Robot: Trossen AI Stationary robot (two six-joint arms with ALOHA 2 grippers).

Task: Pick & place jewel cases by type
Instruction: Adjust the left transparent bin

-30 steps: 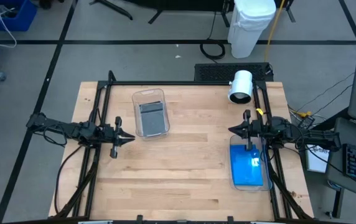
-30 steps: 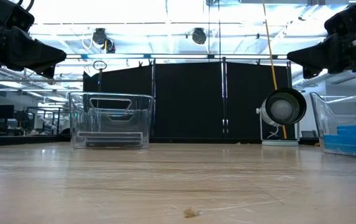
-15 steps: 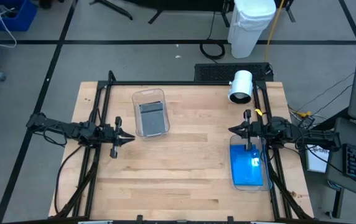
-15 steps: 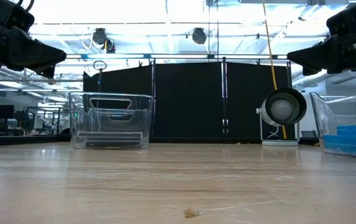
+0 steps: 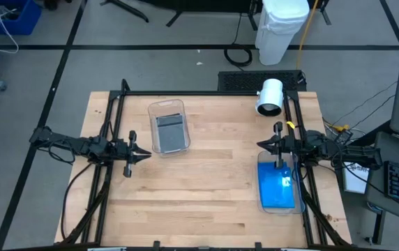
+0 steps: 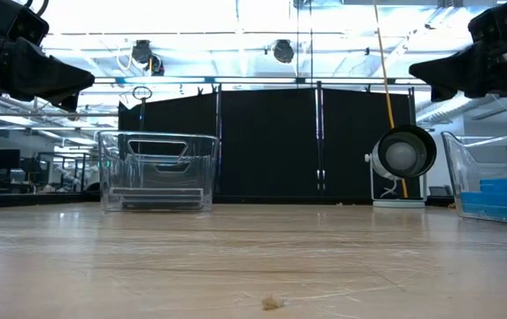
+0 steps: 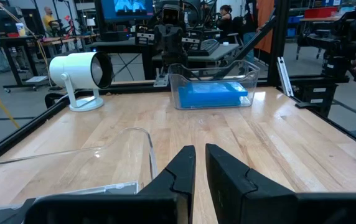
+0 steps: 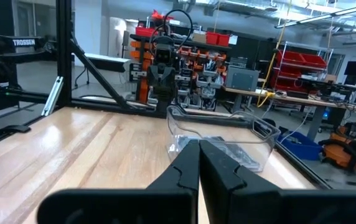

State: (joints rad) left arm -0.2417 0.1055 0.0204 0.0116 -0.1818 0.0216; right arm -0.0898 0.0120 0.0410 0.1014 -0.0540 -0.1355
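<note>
High view: looking straight down, taking in the whole table (image 5: 206,202) and floor around it.

Low view: sitting at tabletop level, facing across the boards into the room; clear tub (image 6: 157,171) far off, white lamp (image 6: 402,155) to its right.

Left wrist view: riding low, facing across toward the blue-filled tub (image 7: 212,93) and lamp.

Right wrist view: facing the opposite way, toward the clear tub.

Both wrist views are sharing the table's middle.
</note>
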